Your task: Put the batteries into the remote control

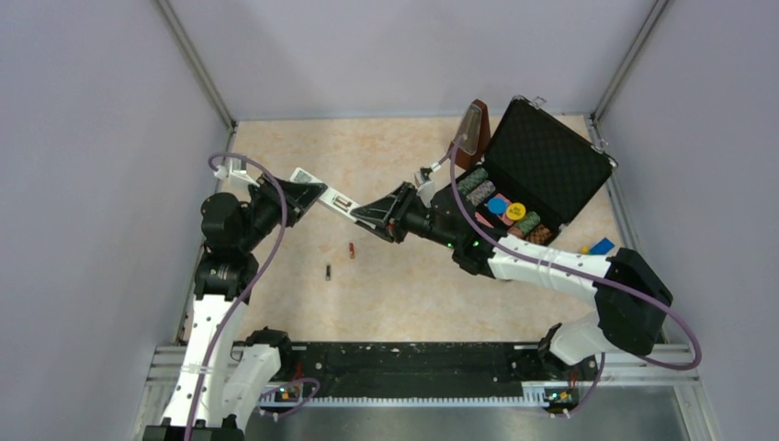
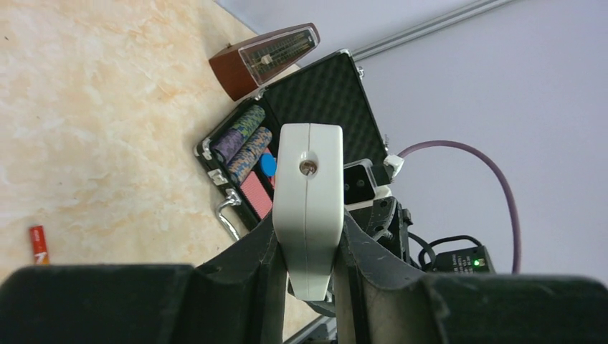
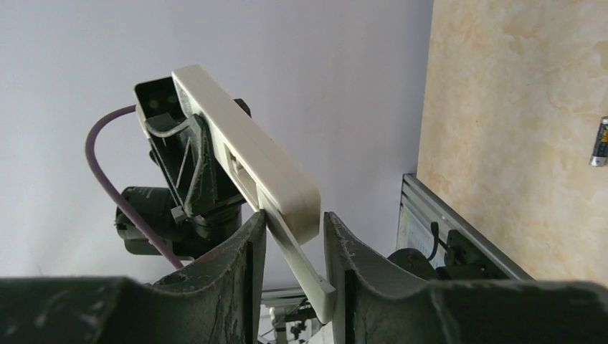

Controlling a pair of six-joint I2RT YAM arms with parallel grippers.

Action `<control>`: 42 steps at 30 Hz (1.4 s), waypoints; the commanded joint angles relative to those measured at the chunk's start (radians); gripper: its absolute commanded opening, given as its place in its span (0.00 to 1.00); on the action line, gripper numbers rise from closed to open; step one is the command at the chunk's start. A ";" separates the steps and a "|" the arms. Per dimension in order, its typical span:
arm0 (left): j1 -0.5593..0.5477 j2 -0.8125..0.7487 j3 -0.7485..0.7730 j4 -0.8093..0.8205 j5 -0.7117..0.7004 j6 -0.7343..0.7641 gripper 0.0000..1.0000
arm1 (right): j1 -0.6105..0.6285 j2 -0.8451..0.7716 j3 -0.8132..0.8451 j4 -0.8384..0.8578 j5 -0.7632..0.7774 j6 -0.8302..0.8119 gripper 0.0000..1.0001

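Note:
The white remote control (image 1: 323, 195) hangs above the table, its far end clamped in my left gripper (image 1: 308, 197). In the left wrist view the remote control (image 2: 310, 186) shows end-on, pinched between the jaws of the left gripper (image 2: 308, 233). My right gripper (image 3: 294, 226) straddles the other end, where a thin white back cover (image 3: 305, 261) has slid partly off the remote control (image 3: 240, 150). The cover lies slanted across the gap and touches both fingers. A red battery (image 1: 351, 250) and a black battery (image 1: 328, 271) lie on the table below.
An open black case (image 1: 537, 170) with poker chips stands at the back right, a brown metronome (image 1: 474, 133) beside it. Coloured blocks (image 1: 599, 246) lie at the right edge. A metal rail (image 1: 423, 360) runs along the near edge.

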 commanded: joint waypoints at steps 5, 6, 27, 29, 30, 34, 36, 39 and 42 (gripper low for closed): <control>0.002 -0.025 0.024 0.048 0.007 0.122 0.00 | -0.007 -0.046 -0.013 -0.105 0.007 -0.071 0.23; 0.002 -0.025 0.024 0.044 0.006 0.133 0.00 | -0.008 -0.046 -0.008 -0.110 0.005 -0.080 0.19; 0.002 -0.042 -0.013 -0.160 -0.187 0.293 0.00 | -0.049 -0.114 -0.144 -0.407 0.045 -0.448 0.03; 0.002 -0.047 -0.019 -0.154 -0.175 0.293 0.00 | -0.049 -0.071 -0.148 -0.439 0.029 -0.479 0.04; 0.002 -0.049 -0.024 -0.151 -0.172 0.296 0.00 | -0.050 -0.052 -0.157 -0.436 0.018 -0.488 0.05; 0.002 -0.062 -0.039 -0.159 -0.172 0.299 0.00 | -0.050 0.030 -0.172 -0.433 0.005 -0.494 0.05; 0.002 -0.068 -0.047 -0.159 -0.173 0.295 0.00 | -0.050 0.062 -0.181 -0.422 0.006 -0.486 0.05; 0.002 -0.074 -0.056 -0.159 -0.171 0.287 0.00 | -0.050 0.098 -0.198 -0.401 0.017 -0.466 0.05; 0.002 -0.074 -0.063 -0.156 -0.167 0.281 0.00 | -0.051 0.129 -0.202 -0.401 0.051 -0.448 0.07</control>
